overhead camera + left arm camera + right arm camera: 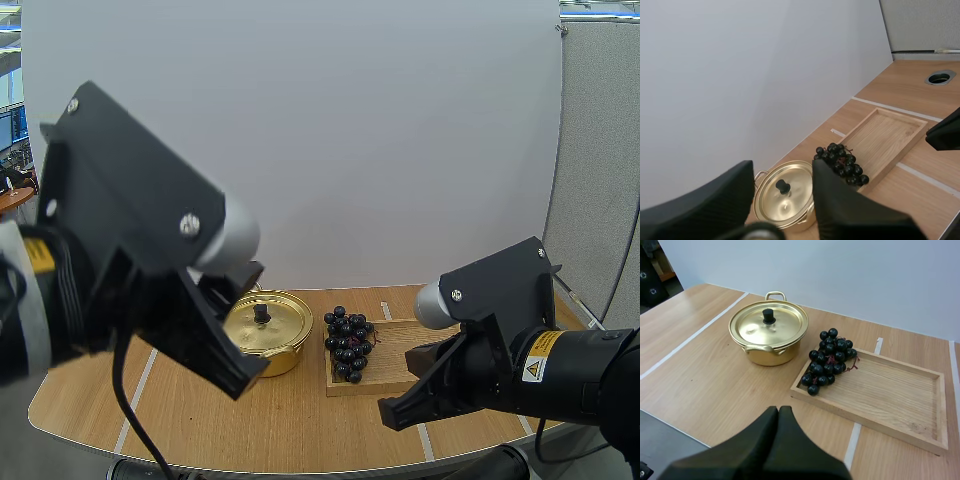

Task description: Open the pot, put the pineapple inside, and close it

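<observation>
A gold pot (270,325) with its lid on and a black knob stands left of the middle of the table. A bunch of dark grapes (348,342) lies on the left end of a wooden tray (400,350), right beside the pot. My left gripper (235,360) hangs above the pot's near left side. In the left wrist view it (782,167) is open, with the pot (790,202) and grapes (840,162) below. My right gripper (778,412) is shut on nothing, held above the table's front edge, short of the tray (890,395), grapes (830,360) and pot (769,332).
White tape lines (855,435) cross the wooden table. A round cable hole (940,77) sits in the table past the tray's (885,137) far end. A white wall panel (350,130) closes off the back. Bare wood lies in front of the pot.
</observation>
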Robot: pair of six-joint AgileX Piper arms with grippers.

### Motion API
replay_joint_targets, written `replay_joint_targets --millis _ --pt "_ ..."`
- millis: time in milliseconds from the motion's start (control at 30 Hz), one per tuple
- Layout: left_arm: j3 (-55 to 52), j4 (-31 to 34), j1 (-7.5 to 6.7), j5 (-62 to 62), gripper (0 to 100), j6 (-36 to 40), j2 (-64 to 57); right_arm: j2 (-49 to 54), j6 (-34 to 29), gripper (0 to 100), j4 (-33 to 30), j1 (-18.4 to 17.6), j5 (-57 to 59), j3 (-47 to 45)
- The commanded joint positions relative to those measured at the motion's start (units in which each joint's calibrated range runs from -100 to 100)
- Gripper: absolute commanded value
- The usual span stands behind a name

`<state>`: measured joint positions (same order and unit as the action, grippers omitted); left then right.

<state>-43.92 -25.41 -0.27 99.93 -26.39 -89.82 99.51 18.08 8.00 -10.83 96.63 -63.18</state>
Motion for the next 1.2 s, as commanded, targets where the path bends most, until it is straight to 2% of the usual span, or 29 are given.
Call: replay_joint_targets --millis 0,33,167,300,500,700,800,1033,1167 --pt "-2.60 1.43 -0.02 0.07 12 1.09 -2.52 0.49 0.13 0 1.56 1.41 -0.94 -0.17" --pt "-3.58 1.67 -0.02 0.07 0 1.09 -3.26 0.49 0.13 0 1.68 1.85 -1.47 -0.17" --pt "-8.23 1.67 -0.02 0.07 0 1.09 -6.19 0.49 0.13 0 1.67 3.29 -6.07 -0.05" --pt "-14.25 1.67 -0.02 -1.04 0 1.67 -8.96 0.49 0.13 0 1.67 4.29 -15.51 -0.05" --pt "-22.37 1.88 -0.02 -20.40 0 4.57 -10.18 0.49 0.13 0 1.56 5.59 -36.15 -0.05" --pt "-27.65 2.00 -0.02 -46.21 0 8.26 -10.18 0.49 0.13 0 -0.44 7.40 -57.62 -1.43" --pt "-28.44 1.86 -0.02 -51.03 0 8.26 -10.18 0.49 0.13 0 -2.72 8.38 -62.38 -3.12" --pt "-29.01 1.76 -0.02 -51.94 0 7.77 -10.18 0.49 0.13 0 -4.64 8.67 -69.81 -14.29" --pt "-33.14 1.76 -0.02 -63.48 0 7.77 -10.18 0.49 0.13 0 -7.69 8.67 -77.99 -22.42"
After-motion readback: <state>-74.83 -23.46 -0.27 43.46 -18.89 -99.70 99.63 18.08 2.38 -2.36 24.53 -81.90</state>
